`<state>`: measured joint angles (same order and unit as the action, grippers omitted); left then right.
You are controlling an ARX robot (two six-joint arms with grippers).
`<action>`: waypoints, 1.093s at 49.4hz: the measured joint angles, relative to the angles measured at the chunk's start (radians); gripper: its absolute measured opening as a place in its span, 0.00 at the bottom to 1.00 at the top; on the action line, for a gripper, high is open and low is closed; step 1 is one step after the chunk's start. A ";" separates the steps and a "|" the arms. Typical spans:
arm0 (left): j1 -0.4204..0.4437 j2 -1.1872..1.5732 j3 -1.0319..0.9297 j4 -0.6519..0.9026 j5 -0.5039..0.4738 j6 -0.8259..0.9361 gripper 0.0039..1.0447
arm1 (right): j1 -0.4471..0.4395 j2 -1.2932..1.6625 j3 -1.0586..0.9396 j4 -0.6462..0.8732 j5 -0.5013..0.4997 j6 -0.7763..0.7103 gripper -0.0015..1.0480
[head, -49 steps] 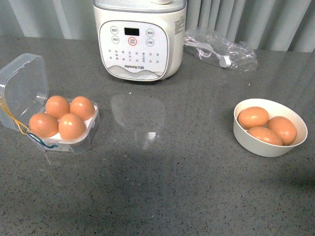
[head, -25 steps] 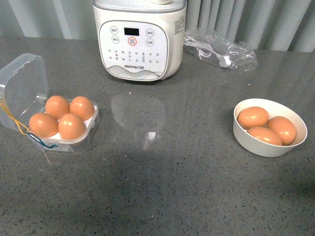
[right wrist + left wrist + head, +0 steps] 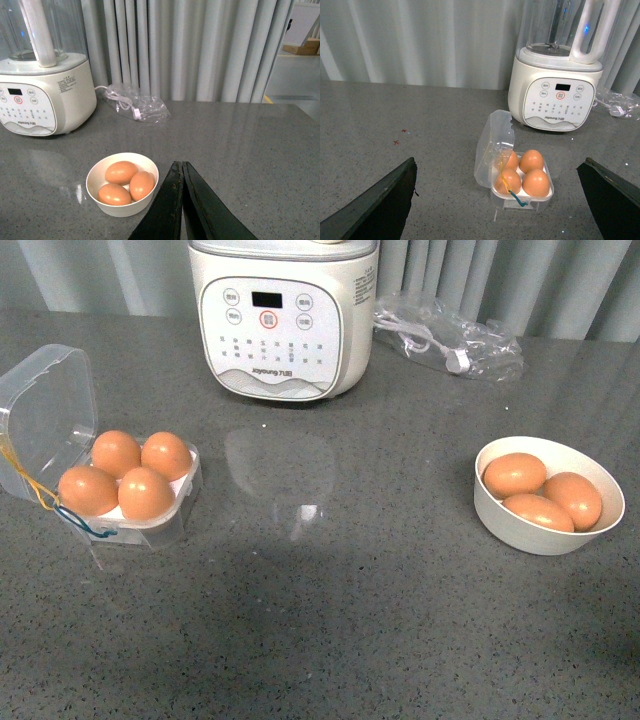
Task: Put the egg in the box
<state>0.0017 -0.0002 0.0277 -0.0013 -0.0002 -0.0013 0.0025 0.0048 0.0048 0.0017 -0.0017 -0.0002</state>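
"Joyoung" lettering on the white blender beyond the egg-filled box

The bench is seen as speckled grey stone, polished enough to mirror the glossy white plastic appliance. The box is formed of clear, shiny plastic — the eggs are smooth-shelled, softly matt.

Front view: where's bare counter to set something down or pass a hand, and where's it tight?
Widest bare stretch: the middle of the counter, between the egg box and the bowl, in front of the blender. The near strip in front of both is bare. Tight: all four box cells hold eggs, and the bagged cord lies close beside the blender.
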 joint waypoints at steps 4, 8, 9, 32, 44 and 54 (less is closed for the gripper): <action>-0.031 0.032 0.014 -0.049 -0.098 -0.039 0.94 | 0.000 0.000 0.000 -0.001 0.000 -0.001 0.15; -0.051 0.231 0.069 -0.068 -0.322 -0.158 0.94 | 0.000 -0.001 0.000 -0.001 0.000 0.000 0.30; -0.039 0.286 0.081 -0.044 -0.338 -0.174 0.94 | 0.000 -0.001 0.000 -0.001 0.000 0.000 0.33; 0.151 1.519 0.701 0.323 -0.325 -0.283 0.94 | 0.000 -0.001 0.000 -0.001 0.000 0.000 0.92; 0.028 1.626 0.863 0.127 -0.183 -0.410 0.94 | 0.000 -0.001 0.000 -0.001 0.000 0.000 0.93; 0.101 1.514 0.756 0.283 -0.406 -0.349 0.94 | 0.000 -0.001 0.000 -0.001 0.002 0.000 0.93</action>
<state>0.1028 1.5139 0.7834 0.2813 -0.4065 -0.3508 0.0025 0.0036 0.0048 0.0006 -0.0002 -0.0006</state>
